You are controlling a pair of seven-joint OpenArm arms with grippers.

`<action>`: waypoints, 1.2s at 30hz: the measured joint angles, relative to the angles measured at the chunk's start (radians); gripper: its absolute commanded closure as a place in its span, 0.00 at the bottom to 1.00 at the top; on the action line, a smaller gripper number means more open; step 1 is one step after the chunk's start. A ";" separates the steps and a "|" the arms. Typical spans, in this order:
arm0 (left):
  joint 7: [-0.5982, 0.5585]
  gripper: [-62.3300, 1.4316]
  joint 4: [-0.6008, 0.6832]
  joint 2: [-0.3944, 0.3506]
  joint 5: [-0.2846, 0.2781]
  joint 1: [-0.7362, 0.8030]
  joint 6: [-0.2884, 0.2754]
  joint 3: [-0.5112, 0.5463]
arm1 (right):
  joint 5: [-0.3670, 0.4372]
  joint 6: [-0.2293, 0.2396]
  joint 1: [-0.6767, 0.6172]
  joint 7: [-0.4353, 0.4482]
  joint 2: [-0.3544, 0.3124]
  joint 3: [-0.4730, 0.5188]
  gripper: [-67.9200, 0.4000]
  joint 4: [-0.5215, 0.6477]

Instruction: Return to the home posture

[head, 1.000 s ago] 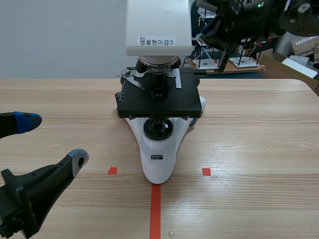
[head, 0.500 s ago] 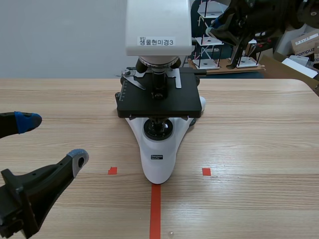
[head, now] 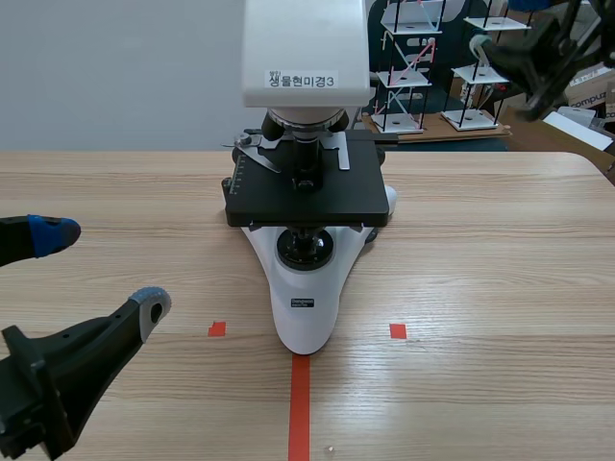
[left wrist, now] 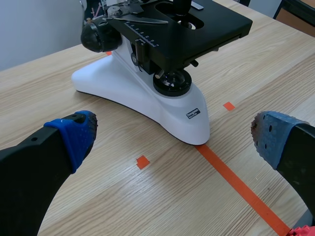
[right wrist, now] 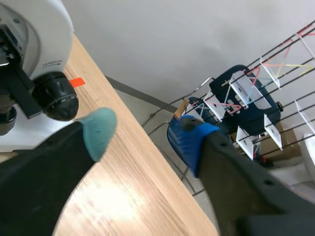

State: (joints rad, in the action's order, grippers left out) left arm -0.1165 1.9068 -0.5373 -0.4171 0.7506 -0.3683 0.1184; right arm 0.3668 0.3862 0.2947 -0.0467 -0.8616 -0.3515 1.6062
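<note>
Our left gripper [head: 101, 271] hangs low over the near table [head: 500, 288], fingers wide and empty; our right gripper [right wrist: 143, 133], also parted on nothing, is raised at the far right, behind the microscope [head: 306, 192] standing mid-table. To reach home cleanly, we judge the right arm should descend well clear of the microscope's head.

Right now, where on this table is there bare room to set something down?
Widest bare wood: between the microscope and the right edge of the table. Also free: the far left, beside its stage. Crowded: the near left, where the open left gripper hangs low. The right gripper is raised at the far right.
</note>
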 measured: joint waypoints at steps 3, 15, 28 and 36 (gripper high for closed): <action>0.000 0.00 0.000 0.000 0.000 0.000 0.000 0.000 | 0.000 0.003 -0.163 0.002 0.002 0.132 0.30 0.063; 0.000 0.00 0.000 0.000 0.000 0.000 0.000 0.000 | 0.029 0.000 -0.736 0.162 0.288 0.640 0.00 0.241; 0.000 0.00 0.000 0.000 0.000 0.000 0.000 0.000 | 0.070 0.003 -1.124 0.357 0.355 0.649 0.00 0.319; 0.000 0.00 0.000 0.000 0.000 0.000 0.000 0.000 | 0.011 0.004 -1.164 0.356 0.470 0.649 0.00 0.319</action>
State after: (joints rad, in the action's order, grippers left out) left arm -0.1165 1.9068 -0.5373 -0.4168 0.7506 -0.3683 0.1184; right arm 0.3775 0.3901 -0.8692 0.3092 -0.3920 0.2977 1.9251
